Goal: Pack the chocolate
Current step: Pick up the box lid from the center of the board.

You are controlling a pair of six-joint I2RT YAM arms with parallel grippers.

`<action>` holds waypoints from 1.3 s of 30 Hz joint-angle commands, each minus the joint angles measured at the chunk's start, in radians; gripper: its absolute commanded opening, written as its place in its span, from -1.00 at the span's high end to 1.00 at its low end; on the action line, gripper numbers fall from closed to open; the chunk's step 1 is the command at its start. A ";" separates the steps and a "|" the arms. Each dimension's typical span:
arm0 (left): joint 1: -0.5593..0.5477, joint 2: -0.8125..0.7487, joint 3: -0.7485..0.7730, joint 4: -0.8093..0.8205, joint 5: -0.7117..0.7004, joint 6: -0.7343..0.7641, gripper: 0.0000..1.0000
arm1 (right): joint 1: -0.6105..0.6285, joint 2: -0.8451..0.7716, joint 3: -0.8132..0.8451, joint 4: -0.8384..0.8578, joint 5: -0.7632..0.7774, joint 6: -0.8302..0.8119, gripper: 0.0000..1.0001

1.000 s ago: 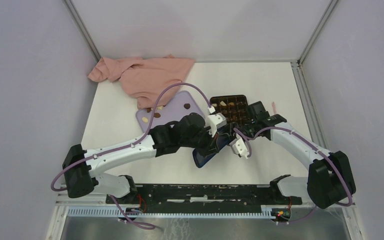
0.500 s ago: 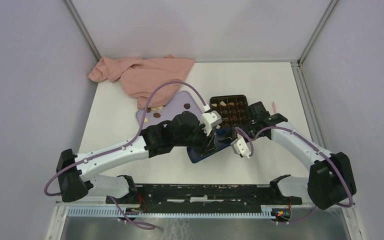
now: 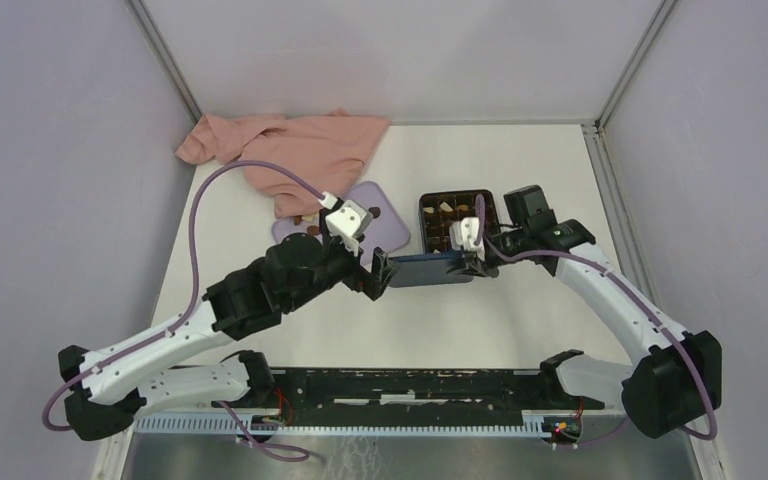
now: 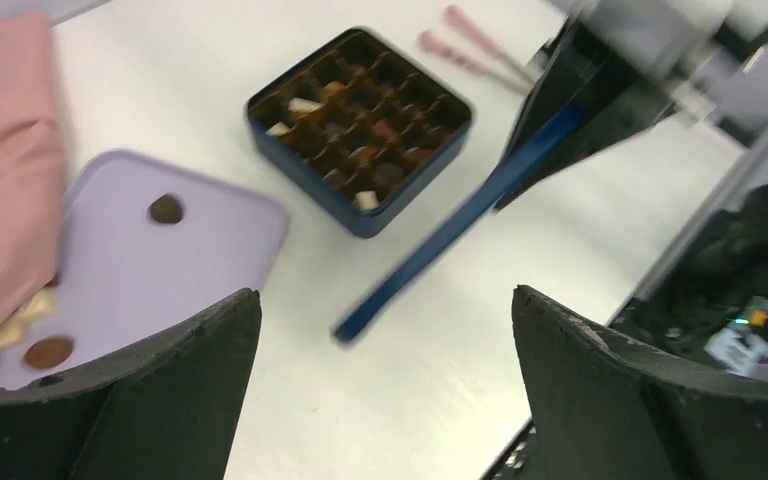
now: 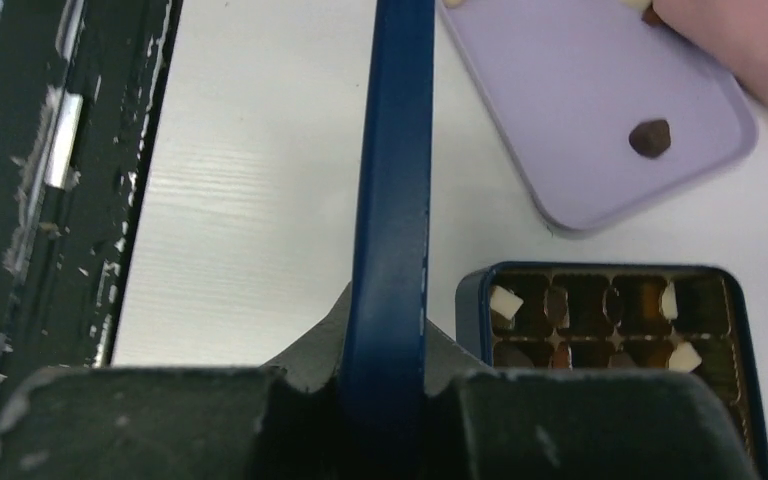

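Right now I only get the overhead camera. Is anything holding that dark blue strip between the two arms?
Observer: Yes. The right wrist camera shows the right end effector shut on it. The strip is a dark blue lid seen edge-on, clamped between the two fingers.
Visitor: And the other arm?
Observer: Its own camera shows the left end effector wide open with nothing between its fingers. The lid hangs apart from it.
Visitor: Anything else I am missing?
Observer: A pair of pink-tipped tongs lies on the table beyond the dark blue box. I cannot make them out overhead.
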 commanded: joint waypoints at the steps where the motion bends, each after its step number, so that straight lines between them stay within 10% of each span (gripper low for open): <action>1: 0.029 0.009 -0.070 0.003 -0.154 0.088 -1.00 | -0.079 0.062 0.169 -0.087 -0.015 0.296 1.00; 11: 0.351 -0.144 -0.319 0.379 0.411 -0.079 -1.00 | -0.209 0.156 0.297 -0.217 -0.125 0.328 1.00; 17: 0.547 0.020 -0.493 0.968 0.916 -0.432 -1.00 | -0.209 0.164 0.279 -0.165 -0.139 0.387 1.00; 26: 0.552 0.193 -0.453 1.058 0.932 -0.400 -0.93 | -0.209 0.188 0.279 -0.177 -0.218 0.402 1.00; 39: 0.559 0.449 -0.414 1.346 1.083 -0.553 -0.30 | -0.201 0.224 0.282 -0.202 -0.276 0.386 0.98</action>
